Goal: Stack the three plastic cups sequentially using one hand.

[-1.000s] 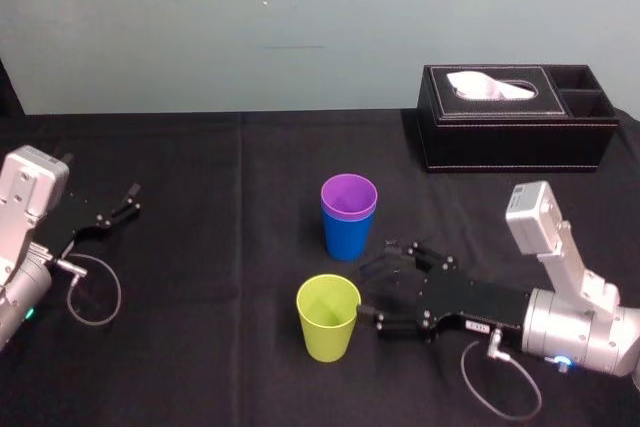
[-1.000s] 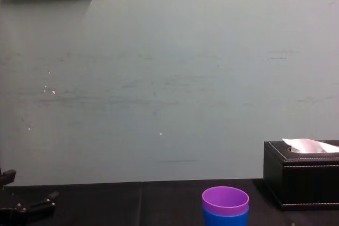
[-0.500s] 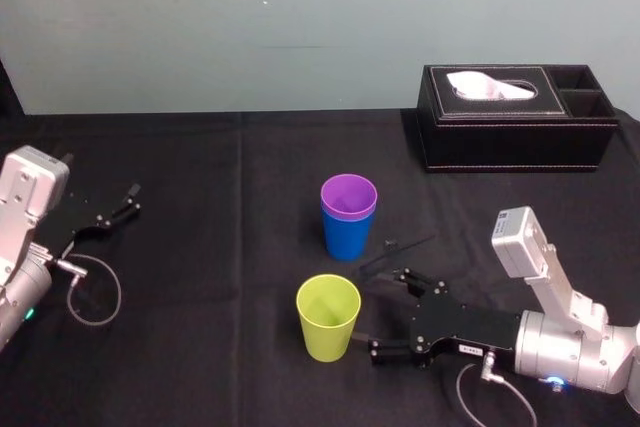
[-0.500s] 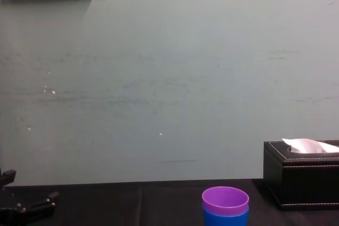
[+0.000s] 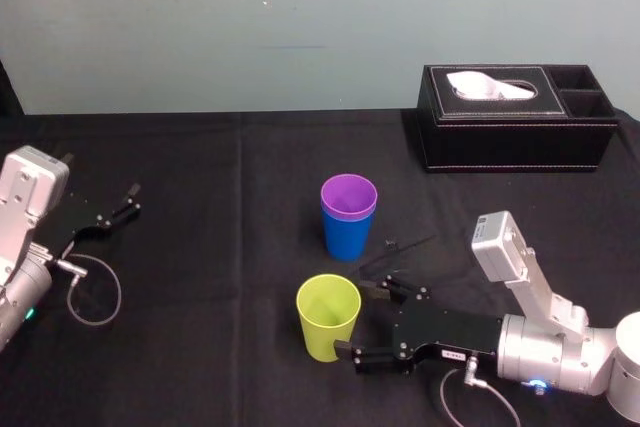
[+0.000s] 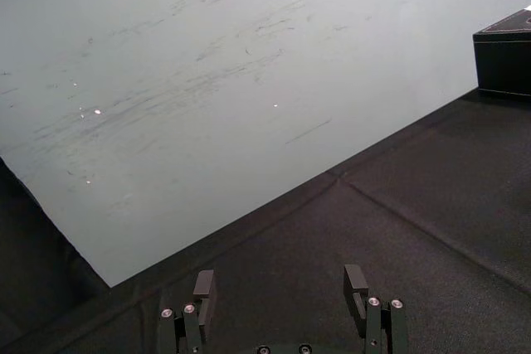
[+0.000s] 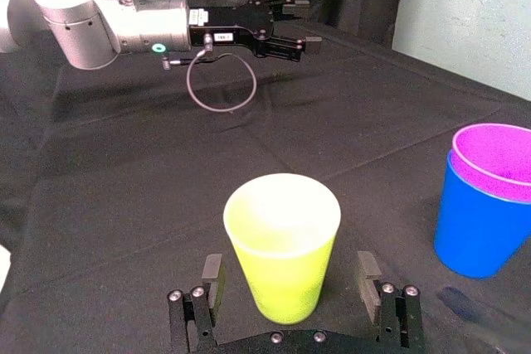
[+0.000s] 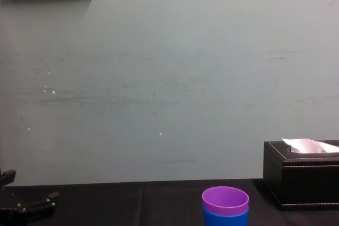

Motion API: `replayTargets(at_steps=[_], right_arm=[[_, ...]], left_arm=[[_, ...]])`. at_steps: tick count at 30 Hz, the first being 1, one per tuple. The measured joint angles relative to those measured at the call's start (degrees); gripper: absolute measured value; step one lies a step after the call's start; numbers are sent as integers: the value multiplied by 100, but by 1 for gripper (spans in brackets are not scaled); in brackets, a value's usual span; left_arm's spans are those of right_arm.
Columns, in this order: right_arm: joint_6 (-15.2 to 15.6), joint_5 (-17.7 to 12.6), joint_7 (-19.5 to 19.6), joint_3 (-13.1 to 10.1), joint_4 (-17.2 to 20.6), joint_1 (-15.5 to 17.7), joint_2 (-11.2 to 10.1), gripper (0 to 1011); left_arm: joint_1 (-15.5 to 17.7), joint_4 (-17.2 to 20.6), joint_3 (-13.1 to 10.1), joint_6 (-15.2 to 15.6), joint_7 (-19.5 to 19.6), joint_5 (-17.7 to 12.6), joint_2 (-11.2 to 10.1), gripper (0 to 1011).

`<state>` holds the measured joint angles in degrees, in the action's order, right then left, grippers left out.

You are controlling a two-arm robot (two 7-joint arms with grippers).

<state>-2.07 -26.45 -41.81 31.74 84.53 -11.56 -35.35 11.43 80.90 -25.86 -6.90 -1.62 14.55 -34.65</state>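
Looking down from the head view, the right end effector (image 5: 359, 320) lies low over the black cloth-covered bench (image 5: 200, 157) with its fingers apart, one on either side of the yellow-green tapered plastic cup (image 5: 327, 318), which stands upright near the front. Just behind it, the purple plastic cup (image 5: 349, 194) sits nested in the bright blue plastic cup (image 5: 346, 238). A black tissue box (image 5: 515, 133) stands at the far right. The left end effector (image 5: 133, 199) is parked well off to the left.

From the left wrist view, the left end effector (image 6: 280, 286) has its fingers spread, with bare cloth between them.

From the right wrist view, the right end effector (image 7: 289, 276) straddles the yellow-green cup (image 7: 282, 242), with a gap showing between each finger and the cup wall. The blue cup (image 7: 471, 234) with the purple cup (image 7: 498, 153) inside stands apart from it, and the left end effector (image 7: 292, 37) shows farther off.

From the chest view, the purple cup (image 8: 225, 200) rises out of the blue cup (image 8: 225, 219), with the tissue box (image 8: 302, 182) to the right.
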Motion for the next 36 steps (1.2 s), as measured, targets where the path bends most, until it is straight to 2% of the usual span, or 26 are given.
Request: replayTargets(at_steps=[17,24,29,34,36], right_arm=[[102,65,41,262,-323,-338,423,1000],[101,65,41,256,-319,-332,407,998],[101,63,41,251,-313,-329,397,920],[101,62,40,248,-307,-327,391,784],[101,62,40,247,-306,-326,389,768]], left_arm=[[0,0,0,0,0,0,0,1011],[0,0,0,0,0,0,0,1011],[0,0,0,0,0,0,0,1011],[0,0,0,0,0,0,0,1011],[0,0,0,0,0,0,0,1011]])
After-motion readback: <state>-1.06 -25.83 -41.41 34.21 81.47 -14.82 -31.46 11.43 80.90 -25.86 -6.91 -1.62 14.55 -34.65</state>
